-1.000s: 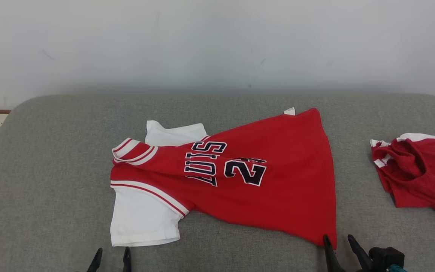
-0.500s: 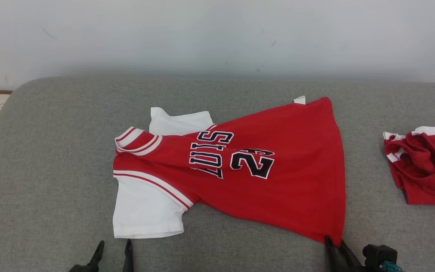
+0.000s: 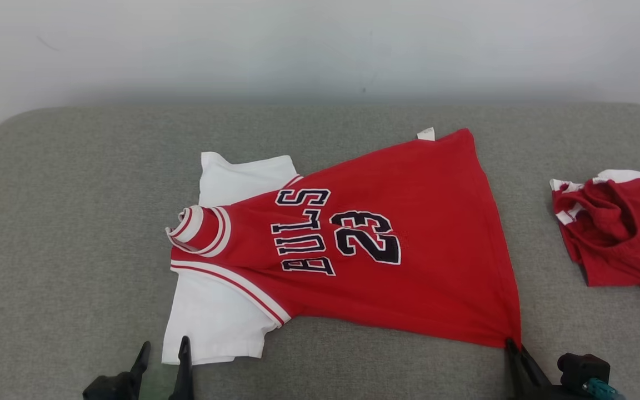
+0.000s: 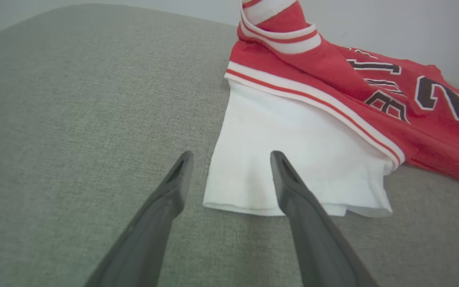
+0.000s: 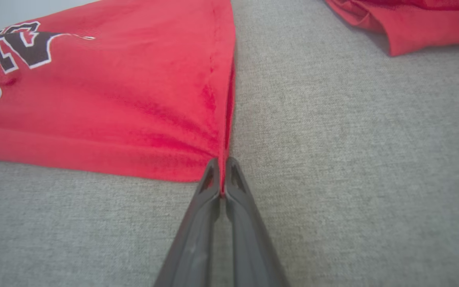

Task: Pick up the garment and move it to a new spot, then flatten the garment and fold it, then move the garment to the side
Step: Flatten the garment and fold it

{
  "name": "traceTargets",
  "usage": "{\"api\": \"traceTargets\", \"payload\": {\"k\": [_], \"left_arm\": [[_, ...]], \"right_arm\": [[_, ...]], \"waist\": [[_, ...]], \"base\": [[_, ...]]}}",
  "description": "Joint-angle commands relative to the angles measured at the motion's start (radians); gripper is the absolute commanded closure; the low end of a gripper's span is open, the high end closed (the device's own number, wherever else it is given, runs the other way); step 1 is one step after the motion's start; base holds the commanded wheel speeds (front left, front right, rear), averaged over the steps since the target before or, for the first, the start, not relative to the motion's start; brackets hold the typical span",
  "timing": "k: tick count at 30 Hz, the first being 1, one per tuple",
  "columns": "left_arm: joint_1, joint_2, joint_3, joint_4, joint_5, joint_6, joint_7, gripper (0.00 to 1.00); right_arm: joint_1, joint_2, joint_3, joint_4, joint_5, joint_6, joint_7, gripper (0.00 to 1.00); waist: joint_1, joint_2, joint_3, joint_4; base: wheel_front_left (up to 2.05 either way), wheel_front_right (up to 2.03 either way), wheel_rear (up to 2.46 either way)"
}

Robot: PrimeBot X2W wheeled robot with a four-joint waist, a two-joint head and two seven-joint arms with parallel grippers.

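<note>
Right claw (image 5: 222, 169) — fingers together, clamped on the near right hem corner of the garment (image 3: 409, 266). The bite takes only the tip of that corner, so a sharp pull would likely slip it free. The hem fans out taut from the pinch.

Left claw (image 4: 229, 159): fingers apart, holding nothing. It is poised at the near edge of the white sleeve (image 4: 293, 159), one finger over the cloth and the other over bare worktop (image 3: 75, 222).

Risk: with one corner held, a lift would probably drag the garment askew and bunch it. The rolled collar (image 3: 198, 225) may also fold under.

The garment lies mid-worktop, collar to the robot's left and hem to its right.

A second red garment (image 3: 614, 233) sits crumpled to the right, well apart from the hem — a rightward carry could snag it.

Open room: broad bare worktop to the left and a narrower strip behind, up to the wall (image 3: 320, 50).
</note>
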Motion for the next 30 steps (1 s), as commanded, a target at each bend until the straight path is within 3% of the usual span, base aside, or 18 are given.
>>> {"api": "traceTargets", "payload": {"k": [1, 11, 12, 13, 14, 22, 26, 30], "left_arm": [[-0.011, 0.0, 0.0, 0.009, -0.014, -0.003, -0.001, 0.0], [-0.049, 0.0, 0.0, 0.124, -0.066, -0.02, 0.0, 0.02], [-0.049, 0.0, -0.005, 0.131, -0.067, -0.023, 0.0, 0.16], [-0.048, 0.0, -0.013, 0.139, -0.067, -0.027, 0.0, 0.62], [-0.047, -0.001, -0.019, 0.144, -0.067, -0.029, 0.001, 1.0], [-0.045, 0.0, -0.058, 0.104, -0.051, -0.038, 0.0, 1.0], [-0.079, 0.001, -0.028, 0.024, -0.018, -0.039, -0.001, 1.0], [-0.172, 0.014, 0.018, -0.044, 0.043, -0.072, -0.001, 1.0]], "right_arm": [[0.01, -0.012, -0.001, 0.003, -0.004, -0.001, 0.001, 1.0], [-0.028, -0.01, 0.01, -0.036, -0.007, -0.001, 0.001, 1.0], [-0.032, -0.011, 0.009, -0.04, -0.006, -0.001, 0.0, 1.0], [-0.036, -0.013, 0.01, -0.043, -0.004, -0.001, 0.0, 1.0], [-0.039, -0.014, 0.008, -0.046, -0.002, -0.001, 0.0, 1.0], [-0.028, 0.004, -0.025, -0.093, 0.013, -0.001, 0.001, 1.0], [-0.051, 0.01, -0.048, -0.155, 0.022, -0.001, 0.0, 1.0], [-0.129, -0.023, -0.032, -0.221, 0.011, -0.001, 0.0, 1.0]], "waist": [[-0.0001, 0.0, 0.013, -0.014], [-0.0001, 0.0, 0.035, -0.043], [-0.0001, 0.0, 0.035, -0.044], [-0.0001, 0.0, 0.035, -0.044], [-0.0001, 0.0, 0.034, -0.042], [-0.0001, 0.0, 0.012, -0.017], [-0.0001, 0.0, -0.004, 0.0], [-0.0001, 0.0, -0.009, 0.016]], "base": [[0.0, 0.0, 0.0], [0.0, 0.0, 0.0], [0.0, 0.0, 0.0], [0.0, 0.0, 0.0], [0.0, 0.0, 0.0], [0.0, 0.0, 0.0], [0.0, 0.0, 0.0], [0.0, 0.0, 0.0]]}}
